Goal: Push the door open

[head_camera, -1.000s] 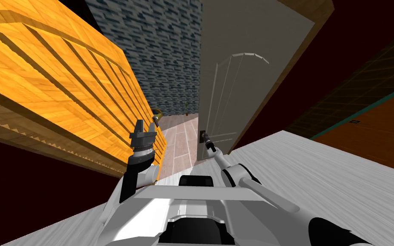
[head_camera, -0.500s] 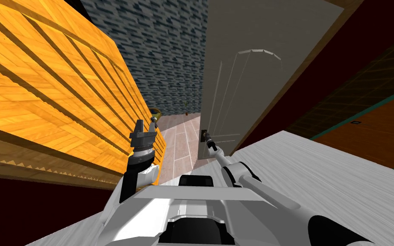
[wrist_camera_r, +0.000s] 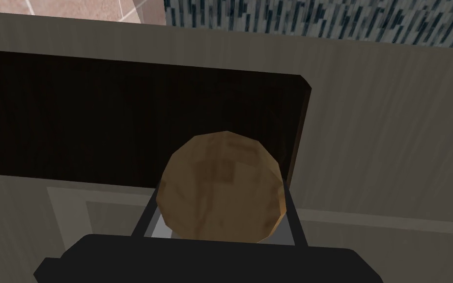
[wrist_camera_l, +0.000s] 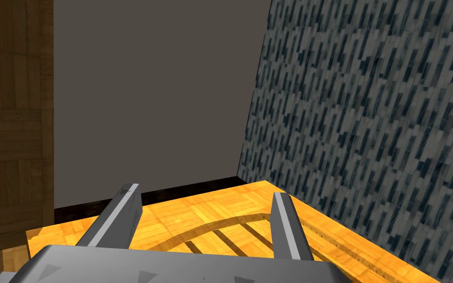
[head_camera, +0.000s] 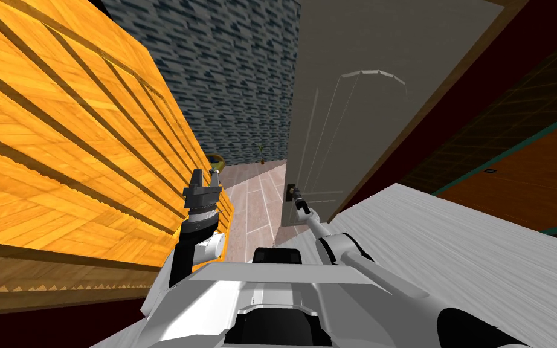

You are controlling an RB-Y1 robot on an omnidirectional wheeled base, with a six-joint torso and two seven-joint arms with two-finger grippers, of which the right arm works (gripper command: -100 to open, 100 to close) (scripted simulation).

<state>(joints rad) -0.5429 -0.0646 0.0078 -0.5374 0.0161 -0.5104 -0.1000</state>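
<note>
Your right gripper [head_camera: 295, 194] is clenching the round brown knob [wrist_camera_r: 223, 189] of the grey door [head_camera: 356, 121]. In the right wrist view its two fingers are pressing the knob's sides, in front of the dark plate [wrist_camera_r: 122, 123] that is carrying the knob. The door is standing ahead and to your right, already partly open. The knob is sitting low on its free edge, beside the strip of tiled floor [head_camera: 259, 199] that is running toward the dark patterned wall [head_camera: 241, 78]. During the last second the whole head view has been shifting. The orange slatted panel [head_camera: 60, 151] on your left is now taking more of the picture, and the door's free edge is lying further to the right, so most of this is your own advance, not only the door's swing. The opening is looking a little wider, I think, which means the push is working but is not finished. Your left gripper [head_camera: 203, 181] is hanging released beside the panel, fingers apart and holding nothing. For the next move, I would keep the push along the door's arc. Otherwise the knob may be slipping out of the fingers.
</note>
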